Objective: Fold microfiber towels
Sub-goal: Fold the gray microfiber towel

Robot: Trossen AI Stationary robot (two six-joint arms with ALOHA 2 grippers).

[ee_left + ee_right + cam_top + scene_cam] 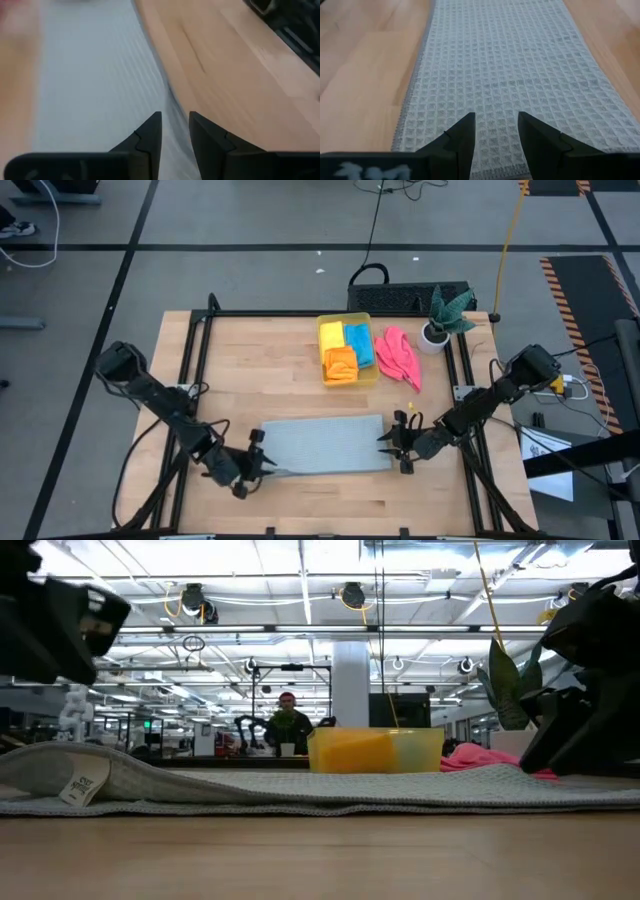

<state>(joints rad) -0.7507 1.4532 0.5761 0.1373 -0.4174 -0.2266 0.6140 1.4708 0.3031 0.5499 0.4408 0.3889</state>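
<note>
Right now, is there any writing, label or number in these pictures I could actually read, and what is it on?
None can be read.
Care tag sewn to the light grey towel: dark marks, too small to read.
Paper sheet beside the table: print too small to read.
Right gripper body: pale marks, blurred.

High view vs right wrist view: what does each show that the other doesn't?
Only the high view: both arms, the left gripper at the grey towel's left end, the yellow bin holding yellow, blue and orange towels, the pink towel beside it, the plant.
Only the right wrist view: the towel's waffle weave and stitched edge.
Both: the grey towel flat on the table, the right gripper at its end.
</note>
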